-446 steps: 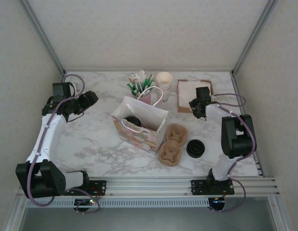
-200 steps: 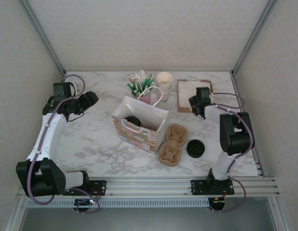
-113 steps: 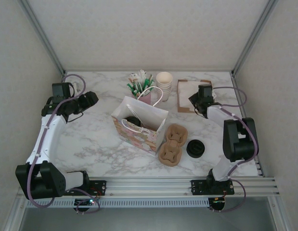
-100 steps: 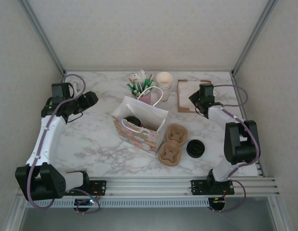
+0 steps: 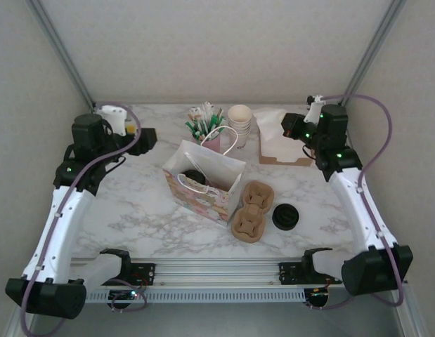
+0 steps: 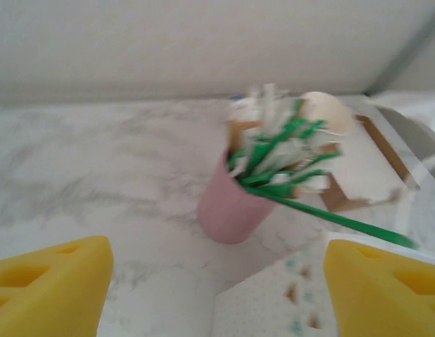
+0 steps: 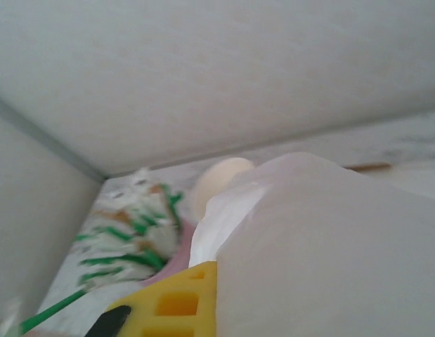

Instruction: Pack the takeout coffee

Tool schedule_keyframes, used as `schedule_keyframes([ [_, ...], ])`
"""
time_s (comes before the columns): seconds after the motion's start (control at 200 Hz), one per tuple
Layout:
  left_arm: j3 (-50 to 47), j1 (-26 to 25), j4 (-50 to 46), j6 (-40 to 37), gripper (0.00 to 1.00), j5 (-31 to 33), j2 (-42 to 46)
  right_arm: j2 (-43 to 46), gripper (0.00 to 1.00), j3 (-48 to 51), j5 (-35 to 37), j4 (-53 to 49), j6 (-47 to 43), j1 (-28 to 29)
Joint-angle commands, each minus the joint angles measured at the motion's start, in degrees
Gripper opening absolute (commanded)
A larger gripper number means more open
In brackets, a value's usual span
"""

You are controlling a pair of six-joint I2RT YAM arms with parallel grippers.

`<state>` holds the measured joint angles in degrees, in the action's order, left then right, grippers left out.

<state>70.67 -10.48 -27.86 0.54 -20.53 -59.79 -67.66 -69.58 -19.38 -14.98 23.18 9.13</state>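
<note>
Both arms have risen — right gripper (image 5: 293, 127) clenched on a white napkin (image 5: 272, 124).
Left gripper (image 5: 148, 138) gapes empty; best carry the napkin level over the paper bag (image 5: 200, 197) — release low.

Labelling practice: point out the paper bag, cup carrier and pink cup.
paper bag (image 5: 199, 196), top external view, patterned near wall
cup carrier (image 5: 252, 210), top external view, its centre
pink cup (image 6: 231, 207), left wrist view, side wall

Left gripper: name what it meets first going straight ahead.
Probably the pink cup of green sticks, centred ahead of the open left gripper; the paper bag edge sits lower right. Depth is unclear.
</note>
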Motion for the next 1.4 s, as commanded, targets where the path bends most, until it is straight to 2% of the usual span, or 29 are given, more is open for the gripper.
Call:
schedule_keyframes([
  [0.0, 3.7, -3.2, 3.6, -9.5, 0.81, -2.5, 3.0, 3.5, 0.0, -4.6, -10.5, -6.4, -6.3, 0.0],
  [0.095, 6.1, -5.7, 5.2, -11.6, 0.83, -5.6, 3.1, 5.6, 0.0, -7.8, -15.9, -9.5, -9.3, 1.0],
  [0.28, 12.0, -12.5, -0.1, -20.7, 0.86, -9.8, 1.3, 7.5, 0.0, -12.8, -23.9, -16.1, -17.2, 5.6],
  [0.435, 13.5, -20.2, -2.7, -31.9, 0.95, -10.6, 1.2, 8.0, 0.0, -15.7, -28.0, -17.7, -19.6, 9.4],
  [0.511, 15.1, -23.4, -3.7, -34.6, 0.98, -8.9, 0.2, 8.0, 0.0, -16.9, -29.8, -18.3, -20.9, 11.6],
  [0.671, 20.0, -27.1, -7.6, -37.5, 1.0, -7.1, -3.5, 7.8, 0.0, -18.7, -30.6, -20.8, -24.3, 16.1],
  [0.981, 26.8, -32.2, -13.4, -42.4, 1.0, -8.8, -9.7, 5.4, 0.0, -23.8, -31.9, -23.6, -27.3, 22.2],
  [1.106, 27.1, -33.6, -11.8, -41.9, 1.0, -9.0, -11.0, 4.1, 0.0, -24.0, -34.2, -21.2, -26.2, 24.5],
  [1.397, 28.4, -35.9, -12.7, -42.0, 0.98, -9.9, -13.2, -1.2, 0.0, -30.0, -34.7, -26.0, -29.8, 30.9],
])
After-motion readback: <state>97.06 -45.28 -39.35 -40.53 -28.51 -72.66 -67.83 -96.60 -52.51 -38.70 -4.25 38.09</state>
